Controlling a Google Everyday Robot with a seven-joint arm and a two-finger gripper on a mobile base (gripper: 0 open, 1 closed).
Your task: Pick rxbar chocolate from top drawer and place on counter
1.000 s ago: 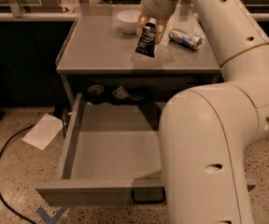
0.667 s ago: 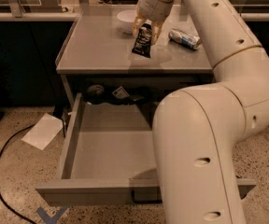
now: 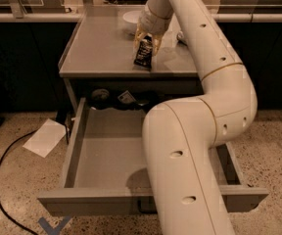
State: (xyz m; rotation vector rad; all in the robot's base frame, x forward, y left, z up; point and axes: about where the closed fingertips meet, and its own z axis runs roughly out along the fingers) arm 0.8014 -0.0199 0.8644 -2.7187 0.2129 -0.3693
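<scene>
- chocolate bar (image 3: 143,54) upright over the counter (image 3: 99,45), near its front edge; can't tell if the lower end touches
- gripper (image 3: 147,41) clamped on its top
- drawer (image 3: 106,153) open below
- white bowl (image 3: 130,17) behind gripper

One gripper (image 3: 148,39) stood over the one counter (image 3: 102,48), clamped on the one rxbar chocolate (image 3: 143,53). One white bowl (image 3: 130,17) sat just behind it. Below it were one open top drawer (image 3: 106,155) holding two small items, a round dark object (image 3: 100,96) and a packet (image 3: 127,98), and, lower left, one sheet of paper (image 3: 45,137).
</scene>
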